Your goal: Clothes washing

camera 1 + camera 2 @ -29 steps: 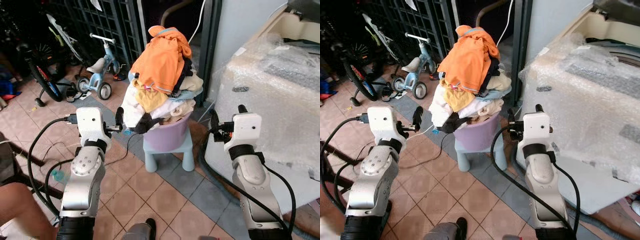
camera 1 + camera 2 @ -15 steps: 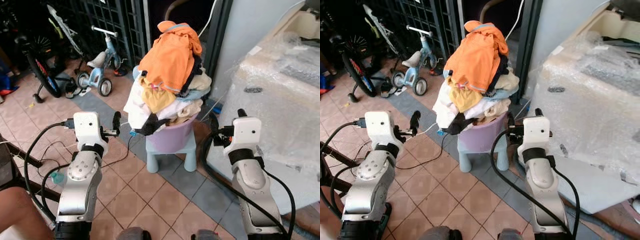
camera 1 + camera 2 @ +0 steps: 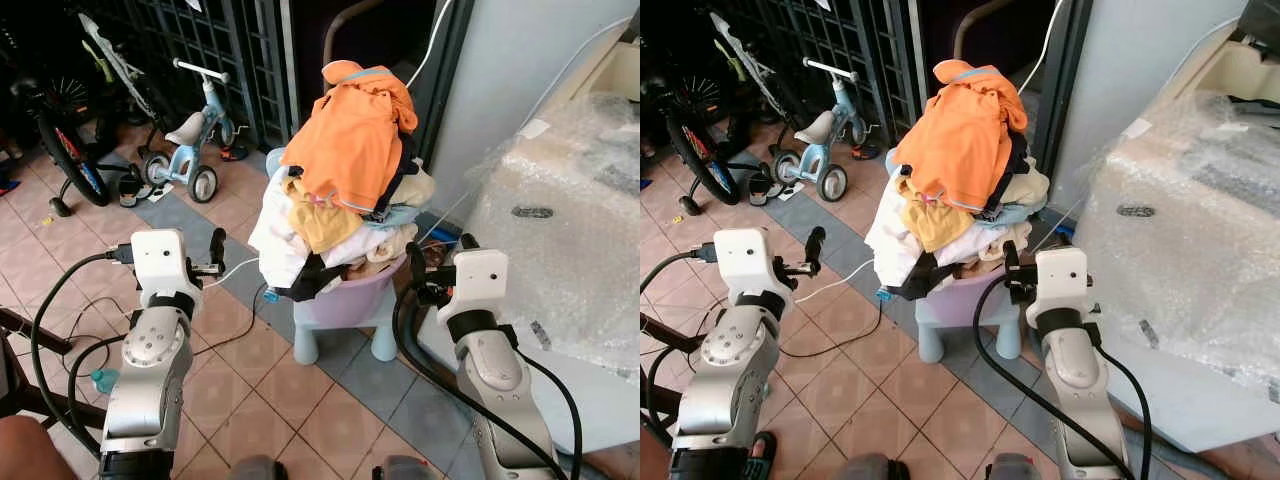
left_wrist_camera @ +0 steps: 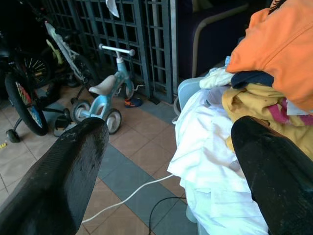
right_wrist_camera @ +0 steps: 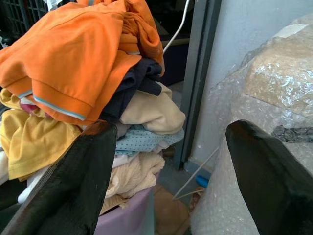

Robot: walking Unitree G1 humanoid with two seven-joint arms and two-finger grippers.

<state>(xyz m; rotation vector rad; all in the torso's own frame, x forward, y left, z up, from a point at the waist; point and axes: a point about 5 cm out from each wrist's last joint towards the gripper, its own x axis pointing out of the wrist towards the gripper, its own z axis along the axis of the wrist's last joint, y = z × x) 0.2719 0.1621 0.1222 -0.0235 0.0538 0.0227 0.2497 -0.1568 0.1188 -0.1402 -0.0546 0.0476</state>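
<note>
A tall pile of clothes (image 3: 340,215) overflows a purple basket (image 3: 352,300) standing on a pale blue stool (image 3: 384,338). An orange shirt (image 3: 358,140) lies on top, with white, yellow and cream garments under it. My left gripper (image 3: 214,252) is open, held just left of the pile and apart from the white cloth (image 4: 208,161). On the pile's right, between basket and washer, my right gripper (image 3: 438,262) is also open. Nothing is between either pair of fingers. The washing machine (image 3: 575,240), wrapped in bubble wrap, stands at the right.
A small blue tricycle (image 3: 192,142) and a bicycle (image 3: 55,140) stand by a dark metal gate (image 3: 215,40) at the back left. A white cable (image 3: 228,277) trails over the tiled floor left of the stool. A grey door frame (image 3: 450,70) rises behind the pile.
The picture has shifted slightly, so the camera moved; the pile still sits near the centre. My left gripper stands a little further from the pile. Both grippers stay open.
</note>
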